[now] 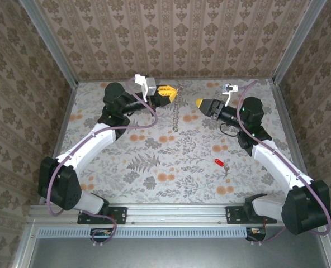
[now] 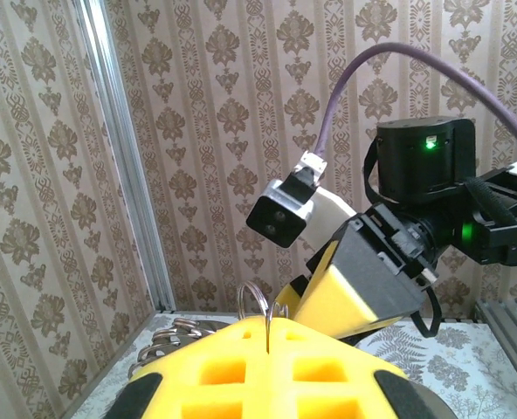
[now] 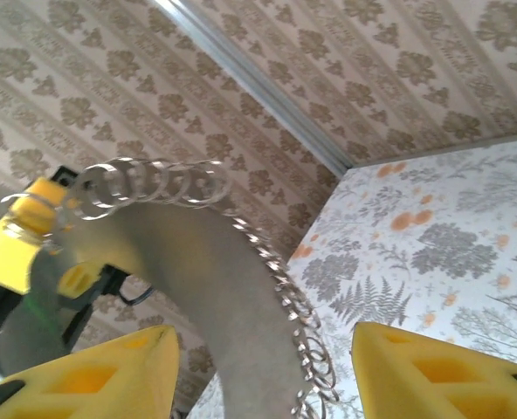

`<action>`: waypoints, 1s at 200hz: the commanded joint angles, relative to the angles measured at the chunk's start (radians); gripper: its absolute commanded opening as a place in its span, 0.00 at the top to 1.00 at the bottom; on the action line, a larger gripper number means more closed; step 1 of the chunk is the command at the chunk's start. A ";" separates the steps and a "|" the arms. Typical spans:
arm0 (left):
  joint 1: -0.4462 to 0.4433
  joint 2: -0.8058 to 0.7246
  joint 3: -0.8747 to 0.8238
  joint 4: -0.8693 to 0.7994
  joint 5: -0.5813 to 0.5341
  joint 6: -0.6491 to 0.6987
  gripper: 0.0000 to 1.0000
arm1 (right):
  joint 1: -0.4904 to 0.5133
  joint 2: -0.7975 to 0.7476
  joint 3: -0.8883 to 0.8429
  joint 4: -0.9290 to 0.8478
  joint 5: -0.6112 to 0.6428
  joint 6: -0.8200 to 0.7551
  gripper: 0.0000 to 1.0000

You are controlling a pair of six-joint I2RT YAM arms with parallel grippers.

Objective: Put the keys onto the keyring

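The keyring (image 1: 176, 114) is a broad grey curved band with silvery rings along its edge, held by my left gripper (image 1: 174, 92). In the left wrist view the yellow pads (image 2: 328, 367) of that gripper (image 2: 267, 325) are shut on one thin ring (image 2: 251, 301), and more rings (image 2: 175, 336) bunch to the left. My right gripper (image 1: 201, 104) faces it from the right, a short gap away. Its fingers stand open, and the band (image 3: 306, 345) hangs in front of the gap (image 3: 263, 349) without touching them. The key with the red head (image 1: 218, 162) lies on the table, well in front of the right gripper.
The floral tabletop (image 1: 154, 162) is walled at the back and both sides by patterned panels (image 1: 171, 39) with metal corner posts. Both arms reach toward the back middle. The right arm's body (image 2: 424, 175) stands close in front of the left wrist camera.
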 commanded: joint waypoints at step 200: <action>-0.001 -0.050 0.007 -0.013 0.011 -0.165 1.00 | 0.110 0.143 0.259 0.220 -0.228 -0.008 0.66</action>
